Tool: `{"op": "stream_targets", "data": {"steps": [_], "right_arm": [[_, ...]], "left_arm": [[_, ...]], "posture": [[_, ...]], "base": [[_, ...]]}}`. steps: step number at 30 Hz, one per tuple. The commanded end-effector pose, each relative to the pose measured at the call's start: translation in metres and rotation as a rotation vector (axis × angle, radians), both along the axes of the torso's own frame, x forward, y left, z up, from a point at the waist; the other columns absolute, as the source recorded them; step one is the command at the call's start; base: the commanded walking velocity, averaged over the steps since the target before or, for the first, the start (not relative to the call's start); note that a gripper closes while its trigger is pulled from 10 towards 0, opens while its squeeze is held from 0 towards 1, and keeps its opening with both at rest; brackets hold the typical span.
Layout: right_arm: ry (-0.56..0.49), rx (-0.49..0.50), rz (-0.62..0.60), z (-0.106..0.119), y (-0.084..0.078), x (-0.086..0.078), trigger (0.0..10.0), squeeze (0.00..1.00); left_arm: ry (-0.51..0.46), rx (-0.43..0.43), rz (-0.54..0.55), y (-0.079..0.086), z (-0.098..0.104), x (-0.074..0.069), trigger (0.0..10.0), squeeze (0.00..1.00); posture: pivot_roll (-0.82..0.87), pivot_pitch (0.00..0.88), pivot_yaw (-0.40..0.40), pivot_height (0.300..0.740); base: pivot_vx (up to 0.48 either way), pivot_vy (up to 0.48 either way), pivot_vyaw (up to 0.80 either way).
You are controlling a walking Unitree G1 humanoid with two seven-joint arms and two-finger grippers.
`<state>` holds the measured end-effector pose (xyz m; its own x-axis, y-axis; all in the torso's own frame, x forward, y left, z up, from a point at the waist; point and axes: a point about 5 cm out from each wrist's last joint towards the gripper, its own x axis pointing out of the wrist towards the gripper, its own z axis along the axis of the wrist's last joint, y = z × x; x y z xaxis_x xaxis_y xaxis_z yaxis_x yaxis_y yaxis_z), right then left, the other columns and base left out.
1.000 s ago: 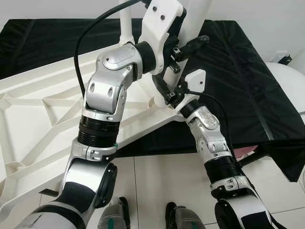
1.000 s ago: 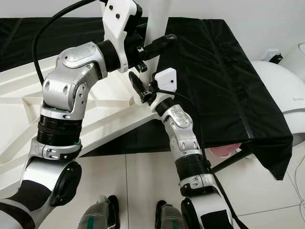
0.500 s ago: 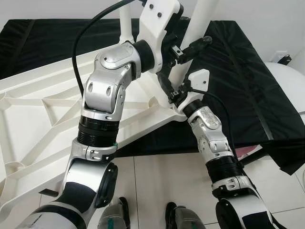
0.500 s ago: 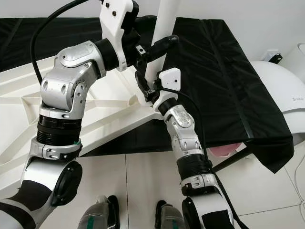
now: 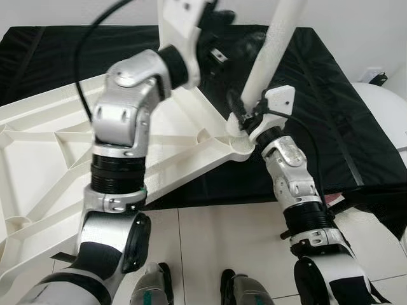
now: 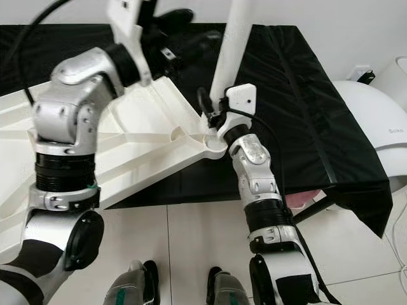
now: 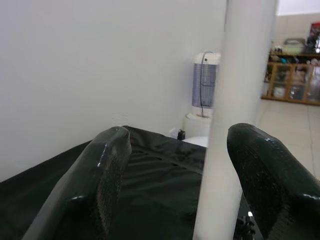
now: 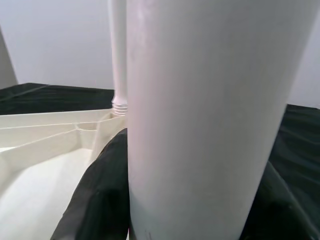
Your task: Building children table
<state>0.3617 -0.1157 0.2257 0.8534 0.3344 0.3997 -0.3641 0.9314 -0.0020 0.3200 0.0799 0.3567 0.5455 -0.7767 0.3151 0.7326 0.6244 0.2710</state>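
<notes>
1. The table top (image 5: pixel 44 159) is a white moulded plastic panel lying upside down, with raised ribs that cross in diagonal lines on its underside; it rests partly on a black cloth (image 5: pixel 331 108) and reaches out over the tiled floor (image 5: pixel 210 241)
2. The table leg (image 5: pixel 270 54) is a smooth, round white tube, slightly tilted, and its lower end is held close to the rounded corner socket (image 5: pixel 238 136) of the table top
3. A second leg (image 8: pixel 118 55) stands upright further back at another corner; it is thinner in view and has small ring grooves at its base
4. The right gripper (image 5: pixel 240 109) is at the bottom part of the table leg, just above the socket; in the right wrist view its glossy black fingers (image 8: pixel 100 200) lie on both sides of the tube and pinch it
5. The left gripper (image 7: pixel 175 175) is higher on the same leg; in the left wrist view its two rounded black fingers (image 7: pixel 100 170) are spread apart, with the tube passing between them close to one finger, and I cannot tell if that finger touches it
6. The black cloth is thin and a little shiny, with folds and straight seams
7. A white rounded appliance (image 6: pixel 375 121) stands beside the cloth on the robot's right; it carries small grey letters near the edge of the picture, too cut off to read
8. The robot's arms are of silver metal with black ribbed joints
</notes>
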Motion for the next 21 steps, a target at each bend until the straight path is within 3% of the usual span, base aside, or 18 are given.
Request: {"op": "stream_targets", "data": {"steps": [1,8,13,15,21], "right_arm": [[0.003,0.012,-0.011,0.003,-0.004,0.001,10.0,0.0],[-0.003,0.022,-0.032,0.006,-0.015,0.0,10.0,0.0],[-0.029,0.02,-0.026,0.008,-0.027,-0.006,10.0,0.0],[-0.029,0.02,-0.026,0.008,-0.027,-0.006,10.0,0.0],[-0.032,0.031,-0.022,0.011,-0.033,-0.009,10.0,0.0]], "left_arm": [[0.024,-0.059,0.116,0.005,0.0,0.002,10.0,0.0],[0.114,-0.016,0.141,0.004,-0.03,0.006,10.0,0.0],[0.211,0.047,0.172,-0.001,-0.066,0.006,10.0,0.0],[0.211,0.047,0.172,-0.001,-0.066,0.006,10.0,0.0],[0.263,0.124,0.197,-0.008,-0.1,0.002,10.0,0.0]], "posture": [[-0.07,0.161,-0.023,0.74],[-0.07,0.164,-0.016,0.74],[-0.09,0.161,-0.011,0.74],[-0.09,0.161,-0.011,0.74],[-0.08,0.16,-0.011,0.74]], "base": [[0.0,0.0,0.0],[0.0,0.0,0.0],[0.0,0.0,0.0],[0.0,0.0,0.0],[0.0,0.0,0.0]]}}
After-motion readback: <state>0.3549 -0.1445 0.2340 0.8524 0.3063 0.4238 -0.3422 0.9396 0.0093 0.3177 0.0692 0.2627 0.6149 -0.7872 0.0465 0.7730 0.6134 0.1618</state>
